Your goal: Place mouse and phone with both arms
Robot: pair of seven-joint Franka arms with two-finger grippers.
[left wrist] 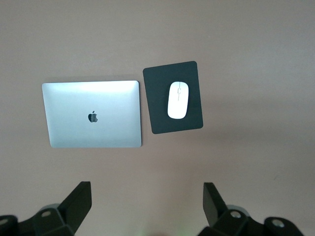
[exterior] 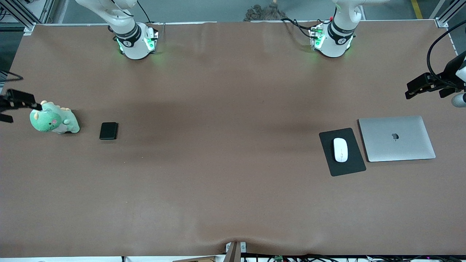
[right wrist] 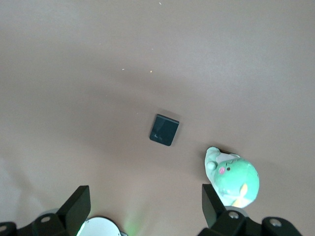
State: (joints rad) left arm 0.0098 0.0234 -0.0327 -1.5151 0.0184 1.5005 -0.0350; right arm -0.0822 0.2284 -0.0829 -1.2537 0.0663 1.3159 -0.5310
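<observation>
Front view — one mouse (exterior: 340, 149), one phone (exterior: 108, 130)

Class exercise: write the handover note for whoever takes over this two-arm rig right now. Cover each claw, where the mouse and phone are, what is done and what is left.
Left claw: open, empty, up in the air at the left arm's end of the table.
Right claw: open, empty, up at the right arm's end, above the green plush toy.
Mouse: on the black mouse pad, beside the closed laptop.
Phone: flat on the table beside the plush toy.
Done: mouse and phone placed.
Left: nothing more to place.
</observation>
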